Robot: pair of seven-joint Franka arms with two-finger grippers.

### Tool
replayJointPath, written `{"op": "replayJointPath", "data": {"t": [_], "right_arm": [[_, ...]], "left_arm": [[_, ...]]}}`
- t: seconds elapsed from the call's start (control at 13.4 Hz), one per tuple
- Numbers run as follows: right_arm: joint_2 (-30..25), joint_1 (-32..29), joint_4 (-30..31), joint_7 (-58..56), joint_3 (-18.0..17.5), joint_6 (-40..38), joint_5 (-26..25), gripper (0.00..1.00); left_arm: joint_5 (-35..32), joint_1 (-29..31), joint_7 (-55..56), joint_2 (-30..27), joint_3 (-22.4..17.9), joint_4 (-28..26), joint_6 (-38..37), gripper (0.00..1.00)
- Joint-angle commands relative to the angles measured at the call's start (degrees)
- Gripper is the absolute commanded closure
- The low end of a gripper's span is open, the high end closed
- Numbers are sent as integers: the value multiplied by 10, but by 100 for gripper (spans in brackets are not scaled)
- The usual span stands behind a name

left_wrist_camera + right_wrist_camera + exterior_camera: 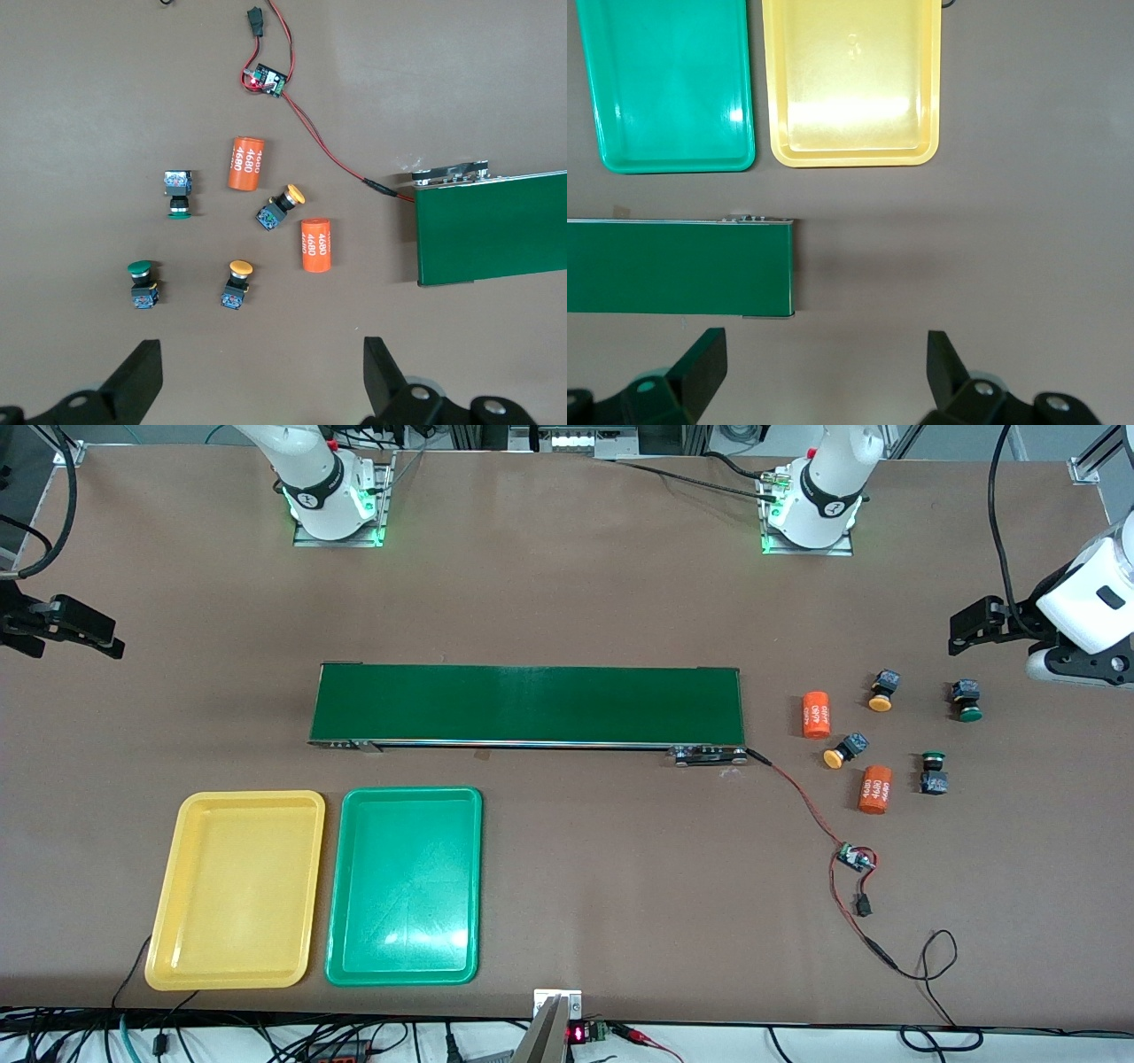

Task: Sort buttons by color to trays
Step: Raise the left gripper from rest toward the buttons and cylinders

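Four buttons lie on the table toward the left arm's end: two yellow-capped (882, 691) (844, 750) and two green-capped (966, 700) (932, 772). The left wrist view shows the green ones (180, 193) (142, 283) and the yellow ones (236, 283) (279, 208). The yellow tray (237, 888) and the green tray (406, 886) lie empty side by side toward the right arm's end, also in the right wrist view (850, 80) (669, 84). My left gripper (964, 631) (261, 367) is open and empty over bare table beside the buttons. My right gripper (111, 640) (827, 363) is open and empty over bare table at the right arm's end.
A long dark-green conveyor belt (529, 704) lies mid-table, farther from the camera than the trays. Two orange "4680" cylinders (816, 715) (874, 789) lie among the buttons. A red wire runs from the belt to a small circuit board (854, 859).
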State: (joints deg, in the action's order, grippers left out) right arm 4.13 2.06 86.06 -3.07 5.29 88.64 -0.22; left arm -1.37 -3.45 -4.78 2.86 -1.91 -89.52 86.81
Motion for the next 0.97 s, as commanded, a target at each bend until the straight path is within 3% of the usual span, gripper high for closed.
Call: {"op": "replayJointPath", "data": {"t": [0.0,0.6,0.9], "right_arm": [[-10,0,8,-8,0,5,1,0],[-10,0,8,-8,0,7,1,0],[-10,0,8,-8,0,9,1,0]], "left_arm": [[3,1,2,8,-3,22,-14,0],[2,0,10,12,-1,18,-30,0],[12,0,9,40,-4,24,-38,0]]}}
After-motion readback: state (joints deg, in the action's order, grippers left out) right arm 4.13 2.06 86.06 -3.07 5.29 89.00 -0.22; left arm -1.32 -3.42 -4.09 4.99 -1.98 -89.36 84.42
